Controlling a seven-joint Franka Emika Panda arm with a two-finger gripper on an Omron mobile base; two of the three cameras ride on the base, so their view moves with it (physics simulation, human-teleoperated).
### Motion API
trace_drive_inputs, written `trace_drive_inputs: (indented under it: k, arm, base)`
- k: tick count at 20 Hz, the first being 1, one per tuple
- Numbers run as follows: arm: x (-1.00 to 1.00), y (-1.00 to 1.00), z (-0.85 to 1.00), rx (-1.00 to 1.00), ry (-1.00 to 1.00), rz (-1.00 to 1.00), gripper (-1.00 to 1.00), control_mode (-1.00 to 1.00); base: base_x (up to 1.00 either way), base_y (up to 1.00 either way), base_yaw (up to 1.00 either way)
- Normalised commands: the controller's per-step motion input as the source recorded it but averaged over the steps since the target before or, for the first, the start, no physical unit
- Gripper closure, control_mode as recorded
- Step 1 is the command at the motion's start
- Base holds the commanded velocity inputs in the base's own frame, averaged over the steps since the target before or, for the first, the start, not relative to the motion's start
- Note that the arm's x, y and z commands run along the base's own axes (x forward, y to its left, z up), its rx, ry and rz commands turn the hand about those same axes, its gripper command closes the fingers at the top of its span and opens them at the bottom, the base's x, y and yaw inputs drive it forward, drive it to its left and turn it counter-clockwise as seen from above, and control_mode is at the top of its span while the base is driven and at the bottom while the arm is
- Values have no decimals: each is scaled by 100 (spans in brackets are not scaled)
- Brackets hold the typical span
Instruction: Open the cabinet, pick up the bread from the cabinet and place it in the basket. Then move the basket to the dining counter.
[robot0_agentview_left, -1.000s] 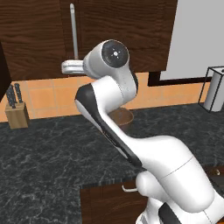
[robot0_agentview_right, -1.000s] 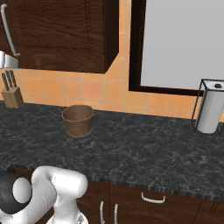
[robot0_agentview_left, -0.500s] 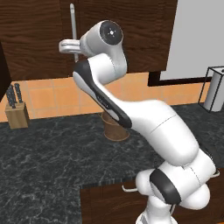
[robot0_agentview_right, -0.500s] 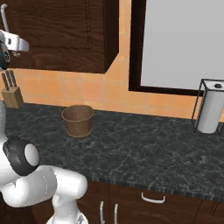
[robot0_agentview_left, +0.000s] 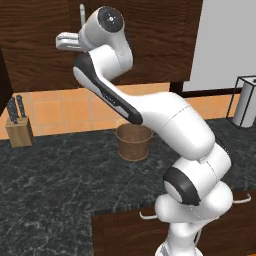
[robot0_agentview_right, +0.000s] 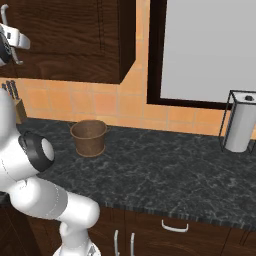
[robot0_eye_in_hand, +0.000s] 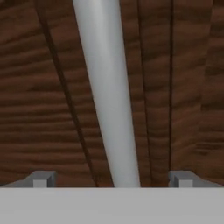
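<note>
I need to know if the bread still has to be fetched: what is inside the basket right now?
The basket stands on the black counter. Its visible inner wall looks bare, with no bread; its bottom is hidden by the rim. The cabinet door is shut, hiding its contents.

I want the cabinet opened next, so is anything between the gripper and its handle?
Nothing visible. In the hand view the silver handle runs straight up between the open gripper fingertips, against the closed cabinet door.
</note>
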Motion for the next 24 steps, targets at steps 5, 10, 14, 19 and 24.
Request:
trace_drive_inputs:
  k: [5, 10, 14, 19, 24]
  arm:
    - [24, 6, -19, 0, -3, 0, -100, -100]
    - [28, 0, -53, 0, -16, 0, -100, -100]
    - [61, -4, -37, 0, -20, 0, -100, -100]
    - [79, -6, -3, 2, -5, 0, 100, -100]
    - [36, -4, -1, 3, -2, 0, 100, -100]
  base:
    - [0, 0, 0]
    - [0, 0, 0]
    - [0, 0, 0]
    - [0, 0, 0]
    - [0, 0, 0]
